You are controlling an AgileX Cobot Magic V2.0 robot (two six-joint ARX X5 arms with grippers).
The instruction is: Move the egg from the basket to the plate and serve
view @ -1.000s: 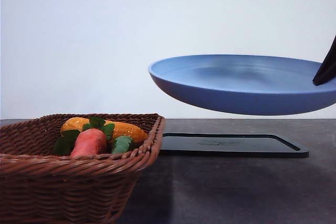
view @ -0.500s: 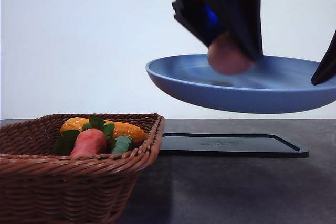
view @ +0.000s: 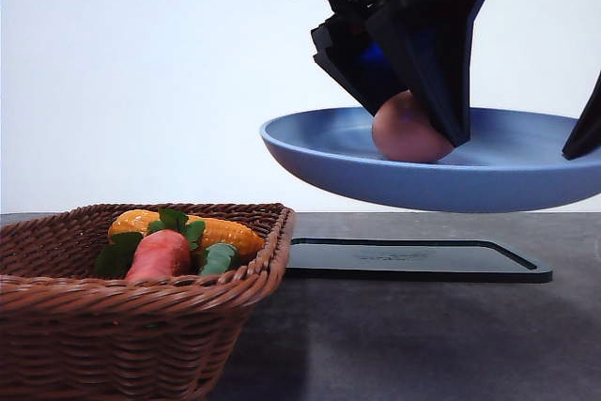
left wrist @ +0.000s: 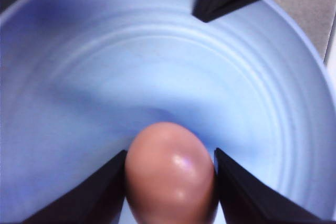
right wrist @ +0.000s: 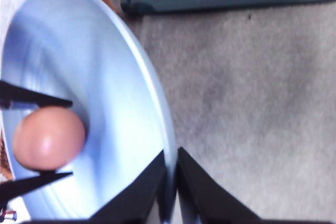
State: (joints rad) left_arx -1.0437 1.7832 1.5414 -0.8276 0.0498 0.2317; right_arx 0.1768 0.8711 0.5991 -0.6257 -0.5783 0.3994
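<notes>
On the near left stands the wicker basket (view: 141, 302), with a carrot toy (view: 158, 253) and other toy vegetables lying in it. To its right, the blue plate (view: 357, 171) hangs in the air above a black tray (view: 413, 260). The left gripper (view: 413, 129) reaches down into the plate, its fingers clamped on the egg (view: 406, 129), which sits low against the plate's surface. At the far right, the right gripper (right wrist: 170, 174) pinches the plate's rim.
</notes>
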